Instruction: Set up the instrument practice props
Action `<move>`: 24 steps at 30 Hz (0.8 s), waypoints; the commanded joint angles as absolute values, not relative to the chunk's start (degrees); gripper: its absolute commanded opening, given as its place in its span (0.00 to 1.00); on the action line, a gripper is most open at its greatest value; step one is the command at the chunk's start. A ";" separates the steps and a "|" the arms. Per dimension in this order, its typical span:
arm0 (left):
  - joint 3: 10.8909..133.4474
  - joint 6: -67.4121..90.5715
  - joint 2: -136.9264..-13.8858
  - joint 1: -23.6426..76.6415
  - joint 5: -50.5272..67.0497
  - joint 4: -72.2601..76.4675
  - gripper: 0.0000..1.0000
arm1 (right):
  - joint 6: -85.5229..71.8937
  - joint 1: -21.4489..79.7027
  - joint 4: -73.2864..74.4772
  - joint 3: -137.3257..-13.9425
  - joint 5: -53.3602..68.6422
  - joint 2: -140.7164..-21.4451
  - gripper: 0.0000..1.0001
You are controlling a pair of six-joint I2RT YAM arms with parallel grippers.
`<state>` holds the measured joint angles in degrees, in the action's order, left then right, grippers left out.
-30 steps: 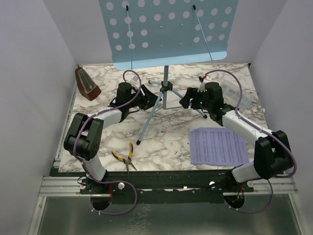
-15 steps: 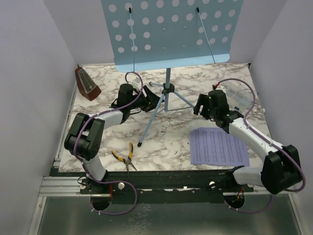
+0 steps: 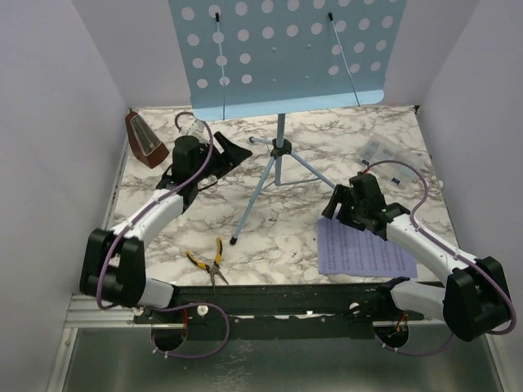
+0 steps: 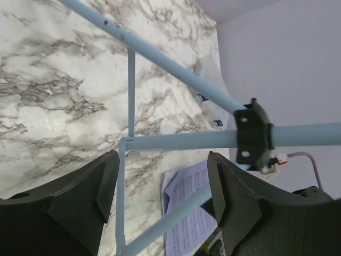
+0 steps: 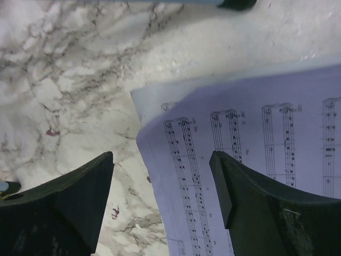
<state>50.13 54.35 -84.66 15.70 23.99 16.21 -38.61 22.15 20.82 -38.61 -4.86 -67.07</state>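
My left hand (image 3: 231, 155) is spread and holds nothing, just left of the stand (image 3: 280, 151), which is upright mid-surface (image 3: 270, 237). My right hand (image 3: 337, 204) is spread too, over the far left corner of the sheet (image 3: 364, 255). The metronome (image 3: 145, 140) sits far left.

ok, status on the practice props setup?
Left gripper open, empty, beside the music stand. Right gripper open, empty, over a corner of the sheet of music. Stand upright, sheet flat on table, metronome far left. Pliers clear of both.
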 commanded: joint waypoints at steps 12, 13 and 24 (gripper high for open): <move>31.80 55.64 -47.54 32.90 10.72 3.27 0.72 | -42.92 22.66 4.37 -29.75 17.21 -77.95 0.81; 31.19 55.96 -47.97 36.43 8.75 3.49 0.72 | -42.87 22.99 2.79 -29.72 18.82 -78.38 0.81; 31.51 56.81 -64.10 56.37 -8.79 13.67 0.57 | -42.85 23.92 12.41 -31.27 7.52 -66.92 0.81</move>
